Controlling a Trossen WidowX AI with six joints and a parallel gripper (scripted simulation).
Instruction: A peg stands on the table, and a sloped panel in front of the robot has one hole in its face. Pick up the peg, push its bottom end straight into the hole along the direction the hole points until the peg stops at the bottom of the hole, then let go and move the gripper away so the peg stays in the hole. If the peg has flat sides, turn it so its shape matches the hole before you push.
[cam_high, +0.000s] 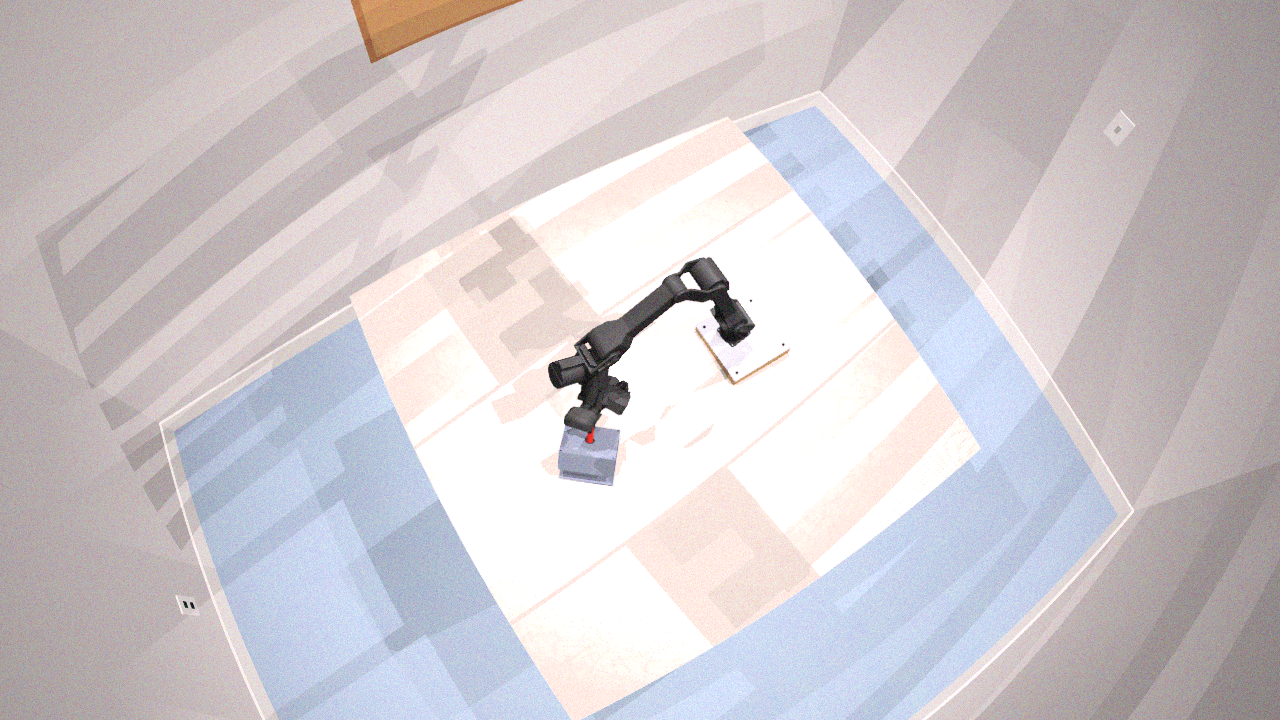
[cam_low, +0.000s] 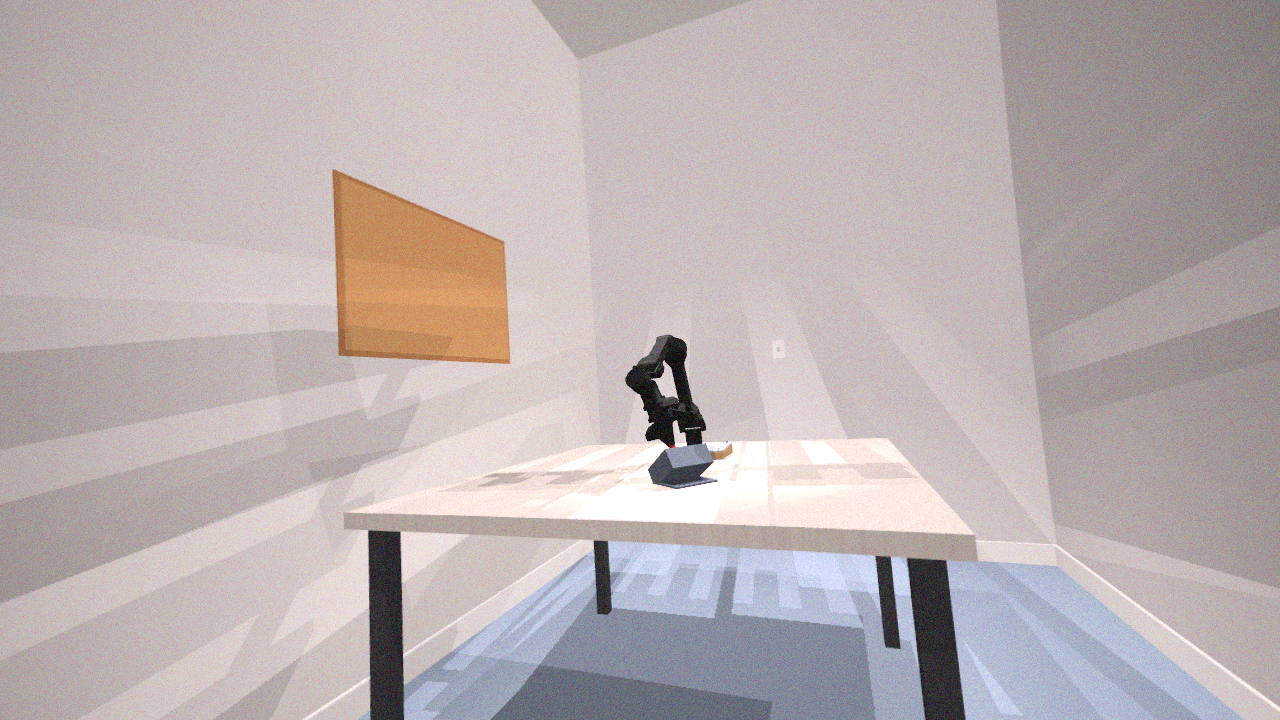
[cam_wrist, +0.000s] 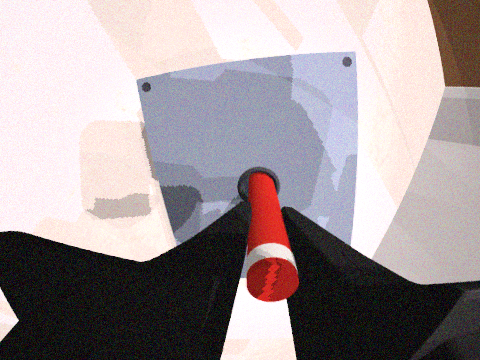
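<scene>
A round red peg (cam_wrist: 267, 215) (cam_high: 589, 437) with a pale band near its top end is held between my fingers. My gripper (cam_wrist: 264, 214) is shut on the peg. The blue-grey sloped panel (cam_wrist: 240, 125) (cam_high: 587, 461) (cam_low: 682, 464) lies beyond the fingertips. The peg's far end is at the dark-rimmed round hole (cam_wrist: 243, 186), whose rim shows around it mainly at the left and top. How deep the peg's end sits in the hole, if at all, I cannot tell. In the exterior view only a speck of red shows behind the panel's top edge.
The arm's white and wooden base plate (cam_high: 756, 356) is bolted down on the table (cam_high: 662, 573) (cam_low: 805, 510), to the right of the panel in the top view. Two dark screws show at the panel's upper corners in the wrist view.
</scene>
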